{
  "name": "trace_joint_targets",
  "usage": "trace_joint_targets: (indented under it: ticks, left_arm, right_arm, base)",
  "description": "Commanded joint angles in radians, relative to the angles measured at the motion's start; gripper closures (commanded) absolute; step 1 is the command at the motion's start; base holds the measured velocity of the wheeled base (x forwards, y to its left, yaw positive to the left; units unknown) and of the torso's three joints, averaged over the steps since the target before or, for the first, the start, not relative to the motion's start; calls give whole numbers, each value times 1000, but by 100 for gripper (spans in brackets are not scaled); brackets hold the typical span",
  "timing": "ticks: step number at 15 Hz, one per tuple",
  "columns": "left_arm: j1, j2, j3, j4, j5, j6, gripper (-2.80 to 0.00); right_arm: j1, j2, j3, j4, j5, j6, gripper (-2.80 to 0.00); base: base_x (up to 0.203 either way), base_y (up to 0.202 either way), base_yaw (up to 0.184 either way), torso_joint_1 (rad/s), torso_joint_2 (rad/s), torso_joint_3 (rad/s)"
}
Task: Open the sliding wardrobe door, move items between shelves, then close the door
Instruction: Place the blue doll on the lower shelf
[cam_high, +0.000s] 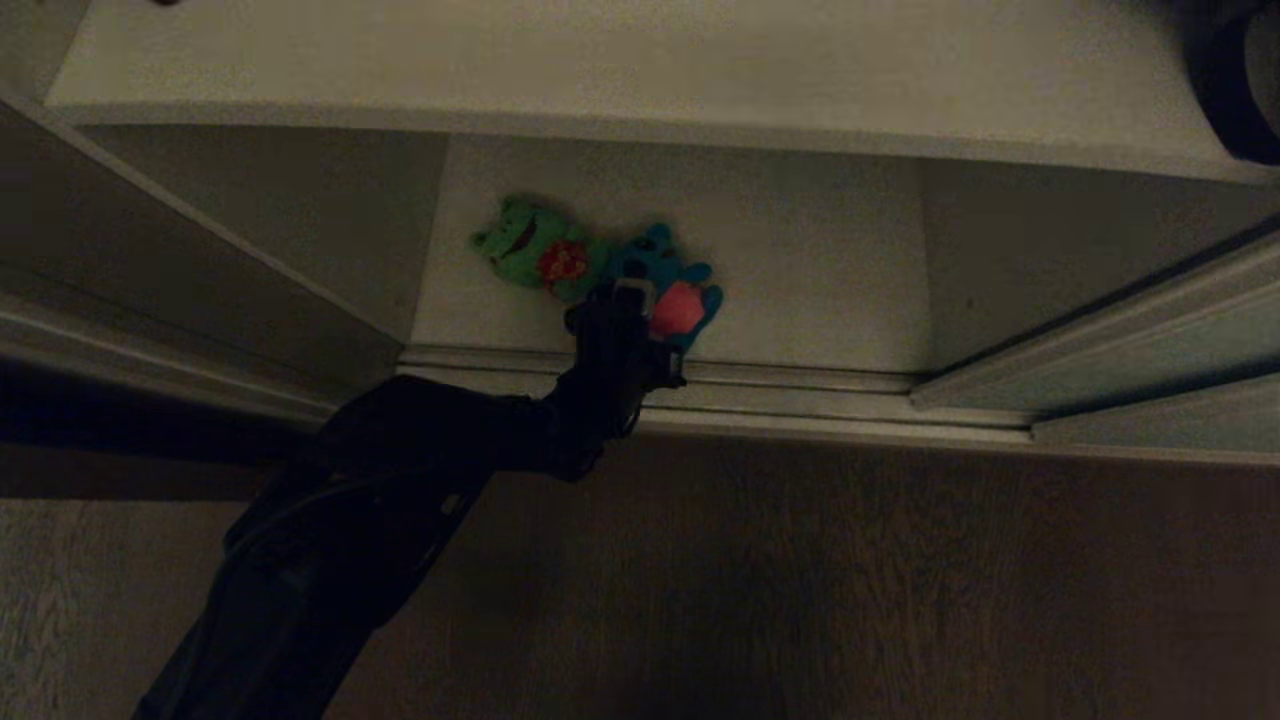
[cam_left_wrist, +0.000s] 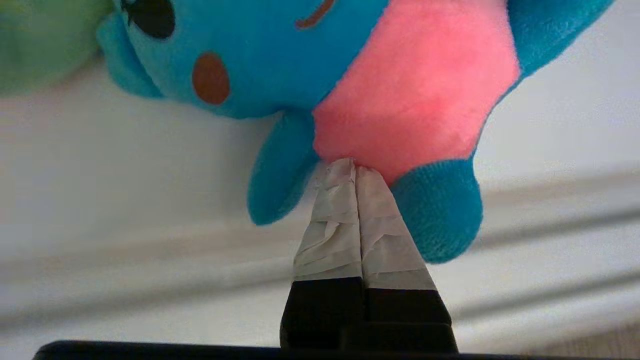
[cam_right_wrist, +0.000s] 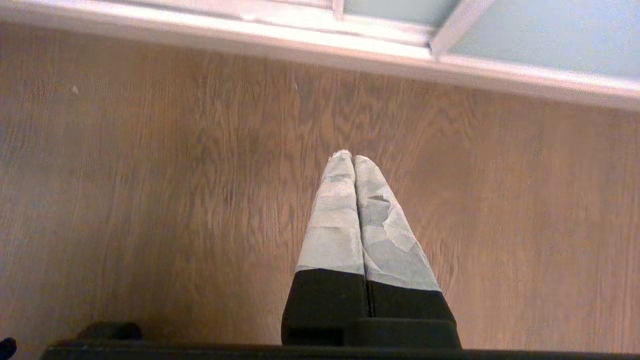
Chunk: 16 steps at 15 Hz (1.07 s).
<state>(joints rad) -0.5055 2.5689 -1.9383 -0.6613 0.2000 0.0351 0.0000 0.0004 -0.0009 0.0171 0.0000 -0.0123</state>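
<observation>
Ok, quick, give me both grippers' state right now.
Left gripper: closed, tips pinching the blue plush toy at its pink belly.
Right gripper: closed, holding nothing, over the wood floor.

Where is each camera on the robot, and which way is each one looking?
Head view: sits on the robot's head, looking down into the wardrobe at the off-white bottom shelf; the dark left arm and left end effector show.
Left wrist view: behind the left end effector, shut, its tips against the blue plush toy with a pink belly.
Right wrist view: behind the shut right end effector, facing the brown wooden floor.
Shared: head and left wrist views both show the blue toy and the fuzzy green plush toy.
</observation>
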Motion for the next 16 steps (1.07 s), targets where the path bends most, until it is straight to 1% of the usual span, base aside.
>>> trace_joint_targets:
  ticks: [1, 3, 5, 6, 7, 8, 10, 13, 16]
  left_arm:
    - [-1, 10, 0, -3, -8, -1, 0]
    - [-1, 10, 1, -14, -7, -5, 0]
    - [-2, 3, 2, -106, -7, -4, 0]
    - [-2, -12, 10, -127, -3, -6, 0]
    - [-3, -38, 18, -127, 0, -9, 0]
    - [-6, -78, 51, -118, 3, -16, 0]
    - [-15, -167, 159, -90, 5, -32, 0]
    - [-37, -315, 360, 3, 8, -63, 0]
    - [-51, -453, 537, 33, 48, -101, 0]
  right_arm:
    - [0, 0, 0, 0, 0, 0, 0]
    - [0, 0, 1, 0, 0, 0, 0]
    - [0, 0, -1, 0, 0, 0, 0]
    - [0, 0, 1, 0, 0, 0, 0]
    - [0, 0, 0, 0, 0, 0, 0]
    - [0, 0, 1, 0, 0, -1, 0]
    - [0, 0, -1, 0, 0, 0, 0]
    - [0, 0, 1, 0, 0, 0, 0]
    - [0, 0, -1, 0, 0, 0, 0]
  base:
    - [120, 0, 0, 11, 0, 4]
    - [0, 0, 0, 0, 0, 0]
    - [0, 0, 0, 0, 0, 0]
    - [0, 0, 0, 0, 0, 0]
    - [0, 0, 0, 0, 0, 0]
    - [0, 0, 0, 0, 0, 0]
    - [0, 0, 0, 0, 0, 0]
    - [0, 0, 0, 0, 0, 0]
    - [0, 0, 0, 0, 0, 0]
